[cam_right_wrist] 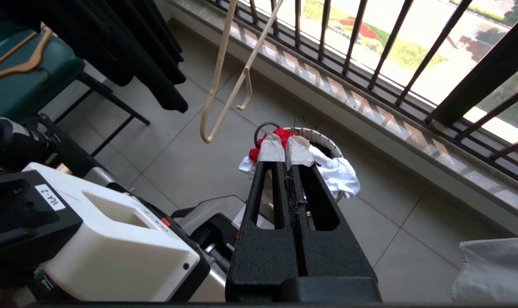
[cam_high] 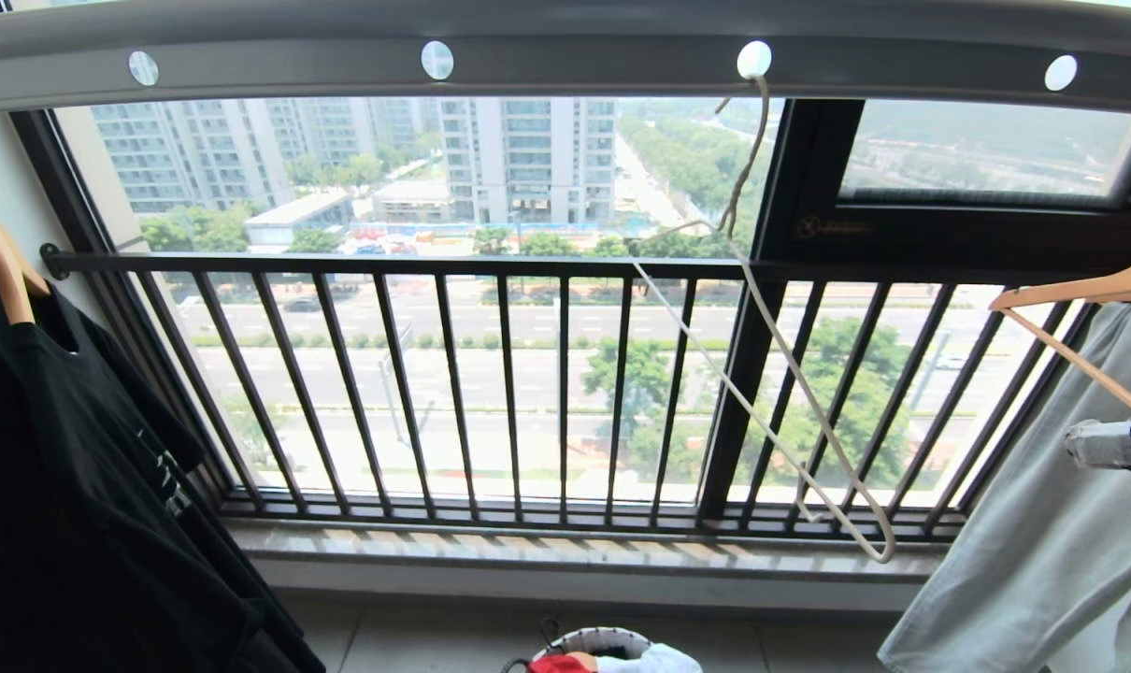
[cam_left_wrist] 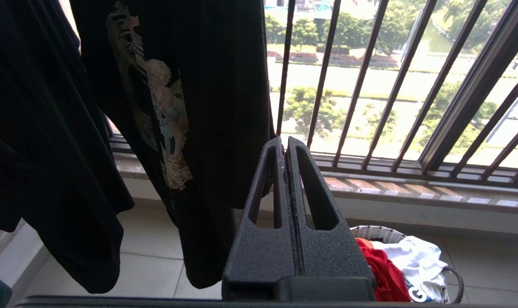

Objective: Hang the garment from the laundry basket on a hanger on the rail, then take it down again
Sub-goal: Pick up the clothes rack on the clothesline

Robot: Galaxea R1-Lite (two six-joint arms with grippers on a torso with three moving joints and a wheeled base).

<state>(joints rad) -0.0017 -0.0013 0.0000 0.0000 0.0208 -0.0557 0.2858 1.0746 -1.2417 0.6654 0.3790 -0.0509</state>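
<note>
The grey rail [cam_high: 565,56] runs overhead with a row of round holes. The thin cream hanger [cam_high: 780,355] dangles empty and tilted from one hole, and shows in the right wrist view as the hanger [cam_right_wrist: 218,85]. On the floor below stands the laundry basket [cam_high: 595,643] [cam_left_wrist: 376,233] [cam_right_wrist: 323,139], holding the bunched red garment [cam_high: 556,665] [cam_left_wrist: 383,273] [cam_right_wrist: 255,153] and white fabric. My right gripper [cam_right_wrist: 286,145] is shut and empty, its taped tips pointing down toward the basket; it enters the head view [cam_high: 1075,444] at the right edge. My left gripper [cam_left_wrist: 286,143] is shut and empty beside the black shirt.
A black printed T-shirt [cam_high: 79,486] hangs on a wooden hanger at the left. A pale grey-green garment [cam_high: 1042,561] hangs on a wooden hanger at the right. The dark railing [cam_high: 491,393] and window sill stand behind the basket. A teal chair [cam_right_wrist: 23,77] and my white base [cam_right_wrist: 109,239] are nearby.
</note>
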